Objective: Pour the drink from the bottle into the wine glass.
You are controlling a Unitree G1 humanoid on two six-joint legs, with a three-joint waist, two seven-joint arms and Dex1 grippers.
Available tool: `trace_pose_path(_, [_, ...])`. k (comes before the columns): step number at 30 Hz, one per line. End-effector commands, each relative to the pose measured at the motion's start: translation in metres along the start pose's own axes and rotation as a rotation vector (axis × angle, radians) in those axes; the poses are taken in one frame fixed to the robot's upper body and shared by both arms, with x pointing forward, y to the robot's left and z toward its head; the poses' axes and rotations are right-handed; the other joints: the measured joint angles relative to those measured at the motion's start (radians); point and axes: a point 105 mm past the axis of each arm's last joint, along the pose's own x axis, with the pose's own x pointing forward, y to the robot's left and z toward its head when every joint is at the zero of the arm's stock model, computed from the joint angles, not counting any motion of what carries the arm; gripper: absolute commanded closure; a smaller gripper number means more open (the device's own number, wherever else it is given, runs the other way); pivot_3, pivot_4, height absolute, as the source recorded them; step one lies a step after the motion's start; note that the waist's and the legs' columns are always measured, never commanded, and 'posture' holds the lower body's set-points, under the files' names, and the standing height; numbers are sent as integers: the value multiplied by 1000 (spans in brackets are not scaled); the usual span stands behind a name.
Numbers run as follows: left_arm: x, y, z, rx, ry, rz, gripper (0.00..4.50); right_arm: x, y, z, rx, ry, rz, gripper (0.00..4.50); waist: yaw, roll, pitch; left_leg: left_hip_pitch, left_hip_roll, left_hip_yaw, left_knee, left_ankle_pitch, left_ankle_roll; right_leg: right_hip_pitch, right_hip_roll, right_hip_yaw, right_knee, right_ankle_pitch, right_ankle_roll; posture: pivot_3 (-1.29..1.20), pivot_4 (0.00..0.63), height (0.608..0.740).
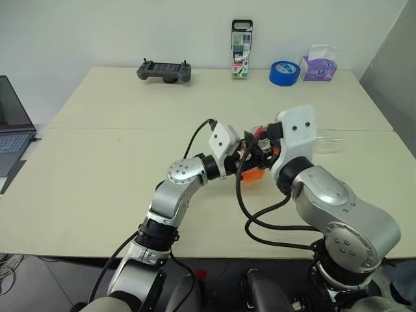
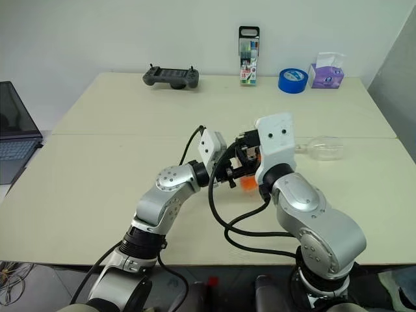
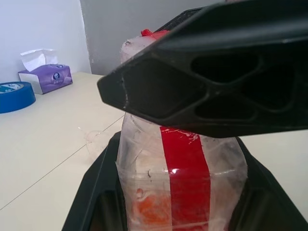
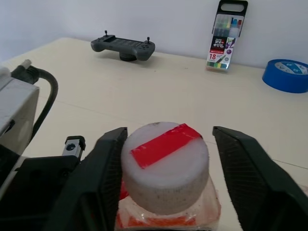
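Note:
My left gripper (image 1: 249,161) is shut on the body of the bottle (image 3: 183,192), a small clear plastic one with a red strip, held upright above the table's middle. The orange-red drink (image 3: 154,211) sits low inside it. My right gripper (image 4: 166,159) straddles the red-and-white cap (image 4: 166,166), open; one finger is against the cap and a narrow gap shows at the other. One of its black fingers (image 3: 216,86) crosses in front of the bottle's top. The wine glass (image 2: 323,148) lies on its side on the table, to the right of both grippers.
Along the table's far edge stand a black game controller (image 1: 164,70), a marker pack (image 1: 242,40), a blue tape roll (image 1: 285,72) and a purple tissue box (image 1: 318,65). A laptop (image 1: 13,123) sits at the far left.

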Motion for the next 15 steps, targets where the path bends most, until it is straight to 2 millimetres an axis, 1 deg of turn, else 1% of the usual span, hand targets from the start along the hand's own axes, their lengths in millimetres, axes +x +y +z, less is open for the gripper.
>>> trace_pose_path(1, [3, -2, 20, 52, -70, -18, 2606, -4, -23, 16, -15, -81, -108, 2580, 0, 0, 0, 0, 0, 0, 0, 0, 0, 0, 0, 0, 0, 0, 0, 0, 150, 740])
trace_pose_path(4, [3, -1, 21, 55, -70, -13, 2610, -3, -34, 19, -72, -87, -96, 2620, 0, 0, 0, 0, 0, 0, 0, 0, 0, 0, 0, 0, 0, 0, 0, 0, 150, 740])
trace_pose_path(6, [3, -1, 22, 55, -71, -8, 2611, 0, -44, 23, -121, -98, -48, 2620, 0, 0, 0, 0, 0, 0, 0, 0, 0, 0, 0, 0, 0, 0, 0, 0, 150, 740])
trace_pose_path(7, [4, -1, 22, 54, -71, -8, 2613, 2, -41, 26, -146, -106, 46, 2621, 0, 0, 0, 0, -1, 1, 0, 0, 0, 0, 0, 0, -1, -1, 2, 0, 150, 740])
trace_pose_path(8, [4, -1, 22, 54, -69, -9, 2613, 2, -31, 26, -151, -105, 194, 2621, 0, 0, 0, 0, -1, 1, 0, 0, 0, 0, 0, 0, -1, -1, 3, 0, 150, 740])
trace_pose_path(9, [4, -1, 21, 54, -68, -12, 2613, 0, -22, 26, -132, -107, 360, 2621, 0, 0, 0, 0, -1, 3, 0, 0, 0, 1, 0, 0, -1, -1, 3, 0, 150, 740])
trace_pose_path(11, [4, -3, 21, 56, -64, -20, 2618, -7, -13, 24, -39, -67, 685, 2621, 0, 0, 0, 0, -1, 3, 0, 0, 1, 2, 1, -1, -1, -1, 3, 0, 150, 740])
trace_pose_path(12, [4, -4, 22, 57, -64, -22, 2633, -12, -11, 24, -29, -43, 806, 2621, 0, 0, 0, 1, -1, 4, 0, 0, 1, 2, 1, -1, -1, -1, 2, 0, 150, 740])
trace_pose_path(14, [5, -4, 22, 60, -62, -24, 2634, -18, -11, 16, -84, 65, 973, 2620, 0, 0, 0, 1, -1, 5, 0, 0, 1, 2, 1, -1, -2, 0, 0, 0, 150, 740])
trace_pose_path(15, [4, -4, 22, 62, -59, -24, 2640, -11, -15, 18, -101, 81, 993, 2620, 1, 0, 0, 1, -1, 5, 0, 0, 1, 2, 1, -1, -2, 0, 0, 0, 150, 740])
